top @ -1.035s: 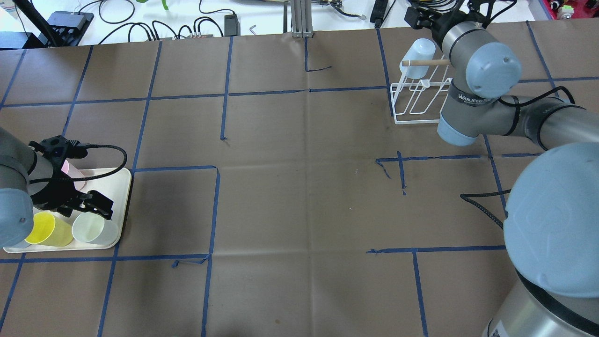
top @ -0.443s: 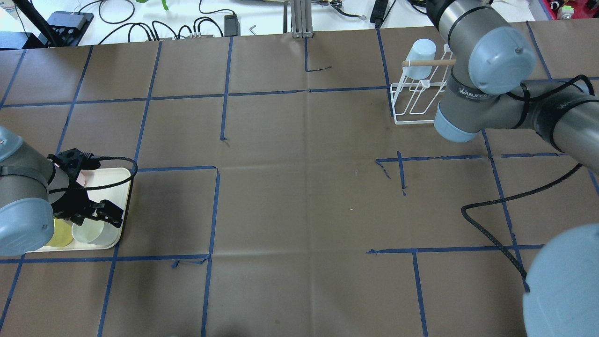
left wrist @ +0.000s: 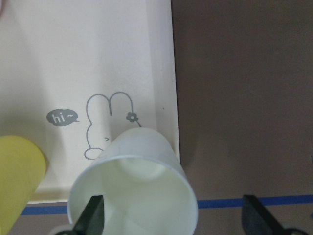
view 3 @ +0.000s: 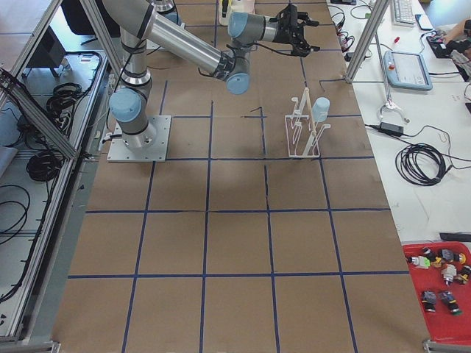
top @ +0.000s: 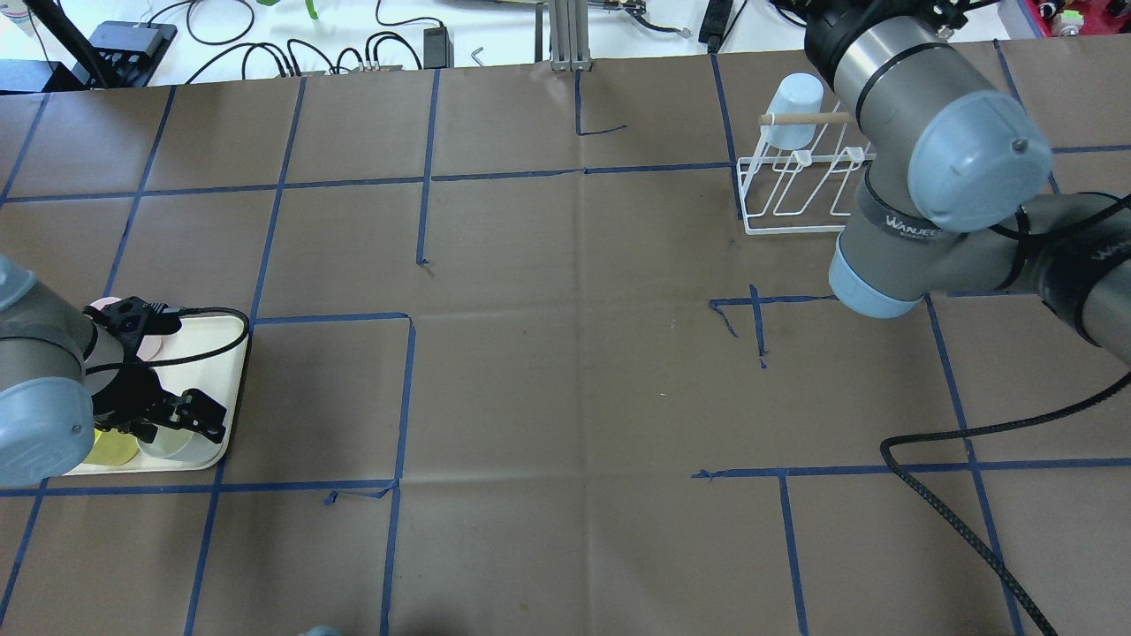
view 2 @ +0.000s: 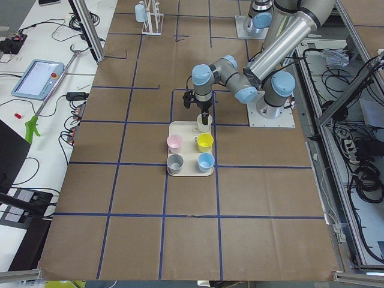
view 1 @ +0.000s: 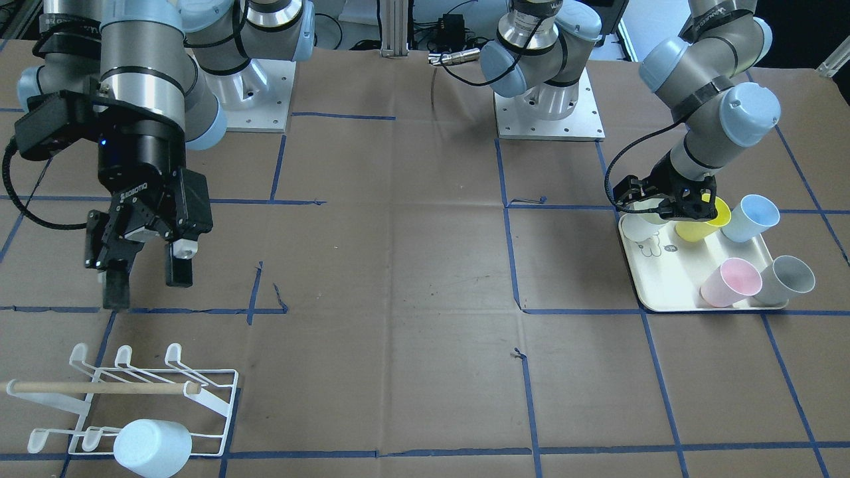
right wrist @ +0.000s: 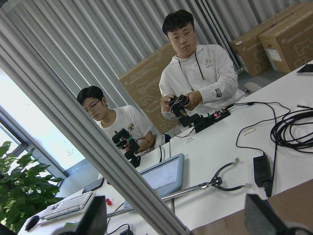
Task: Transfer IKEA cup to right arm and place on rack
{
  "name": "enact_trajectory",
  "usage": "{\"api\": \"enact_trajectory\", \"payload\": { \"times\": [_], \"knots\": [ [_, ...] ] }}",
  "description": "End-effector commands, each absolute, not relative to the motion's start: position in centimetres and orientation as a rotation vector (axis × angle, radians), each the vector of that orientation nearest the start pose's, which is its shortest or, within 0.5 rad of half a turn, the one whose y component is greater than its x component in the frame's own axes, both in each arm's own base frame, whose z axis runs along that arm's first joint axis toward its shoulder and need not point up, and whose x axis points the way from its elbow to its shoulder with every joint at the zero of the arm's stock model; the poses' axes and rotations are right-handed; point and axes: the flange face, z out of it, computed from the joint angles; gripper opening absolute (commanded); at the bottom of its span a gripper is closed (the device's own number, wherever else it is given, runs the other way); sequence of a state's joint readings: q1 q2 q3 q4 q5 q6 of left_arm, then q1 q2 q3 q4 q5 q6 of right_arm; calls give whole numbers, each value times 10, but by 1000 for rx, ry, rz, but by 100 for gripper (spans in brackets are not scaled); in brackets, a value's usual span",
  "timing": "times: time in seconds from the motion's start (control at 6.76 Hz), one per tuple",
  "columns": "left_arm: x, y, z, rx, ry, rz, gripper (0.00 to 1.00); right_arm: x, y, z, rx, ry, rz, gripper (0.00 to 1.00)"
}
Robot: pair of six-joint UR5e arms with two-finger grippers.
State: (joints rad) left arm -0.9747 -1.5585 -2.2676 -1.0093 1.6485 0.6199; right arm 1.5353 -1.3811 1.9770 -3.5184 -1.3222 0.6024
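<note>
Our left gripper (left wrist: 173, 216) hangs open over the pale cup (left wrist: 134, 181) at a corner of the tray (left wrist: 58, 58). We judge it light, stiff, slick plastic; we should pinch its wall at the rim. Farther off, our right gripper (view 1: 147, 284) is open, empty, near the rack (view 1: 99, 388).

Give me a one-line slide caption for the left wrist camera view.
Left gripper, jaws open, poised over the whitish cup at a corner of the cream tray, beside a yellow cup.

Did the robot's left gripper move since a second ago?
Yes. In the overhead view the left gripper has slid toward the robot, closer to the near edge of the cream tray, which stayed put.
</note>
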Motion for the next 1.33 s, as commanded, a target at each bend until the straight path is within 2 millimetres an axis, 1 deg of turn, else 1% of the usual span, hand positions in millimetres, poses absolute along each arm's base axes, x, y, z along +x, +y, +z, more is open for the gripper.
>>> {"api": "enact_trajectory", "payload": {
  "times": [0.0, 0.15, 0.3, 0.44, 0.59, 0.74, 0.89, 1.03, 1.18],
  "knots": [
    [111, -386, 235, 51, 3139, 226, 52, 166, -490, 430, 651, 1877, -1215, 100],
    [111, -385, 235, 54, 3144, 241, 25, 178, -479, 429, 752, 1803, -1102, 100],
    [110, -385, 235, 59, 3146, 241, 9, 186, -470, 431, 791, 1763, -1045, 100],
    [111, -385, 235, 56, 3150, 238, 0, 193, -464, 427, 835, 1732, -982, 100],
    [112, -388, 239, 55, 3148, 221, 0, 194, -460, 422, 923, 1676, -898, 100],
    [115, -391, 247, 51, 3138, 189, 0, 198, -458, 422, 963, 1636, -851, 100],
    [115, -397, 275, 52, 3105, 108, 0, 200, -458, 421, 964, 1639, -843, 100],
    [116, -404, 313, 52, 3110, 93, 0, 200, -457, 421, 972, 1629, -836, 100],
    [117, -423, 365, 65, 3148, 36, 0, 201, -457, 421, 1015, 1597, -796, 100]
  ]
}}
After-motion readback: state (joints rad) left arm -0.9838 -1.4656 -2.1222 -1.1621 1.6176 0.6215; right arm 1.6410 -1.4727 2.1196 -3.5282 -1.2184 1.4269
